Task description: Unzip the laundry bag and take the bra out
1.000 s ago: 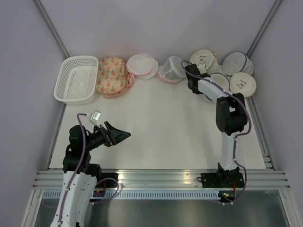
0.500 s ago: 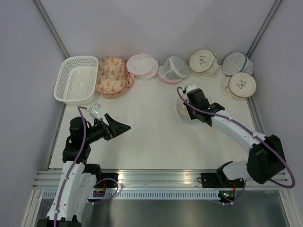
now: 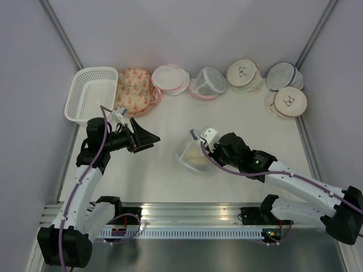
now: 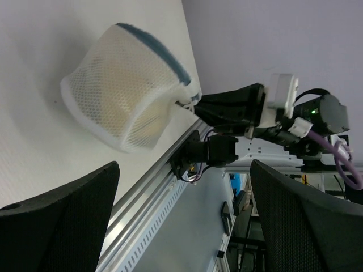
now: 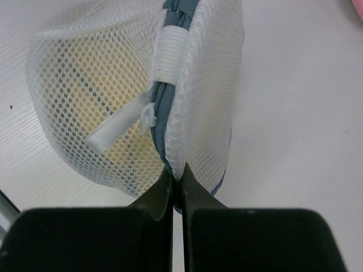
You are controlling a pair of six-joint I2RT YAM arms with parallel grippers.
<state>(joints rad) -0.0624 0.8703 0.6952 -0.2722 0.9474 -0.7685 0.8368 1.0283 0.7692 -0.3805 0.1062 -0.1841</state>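
Top external view: on the left, the left gripper (image 3: 150, 137) hangs above the table (image 3: 170, 116) with its jaws spread wide and nothing between them, pointing right toward the laundry bag (image 3: 191, 157). The bag lies near the middle of the table, between the two arms, tipped onto its side. It is a round white mesh drum with a dark blue zip rim (image 5: 165, 127), and something pale yellow shows through the netting. A white pull tab (image 5: 116, 131) hangs off the zip. Just to its right, the right gripper (image 3: 205, 151) has its fingers pressed together, pinching the bag's edge at the zip seam. Whether the bag rests on the table cannot be told.
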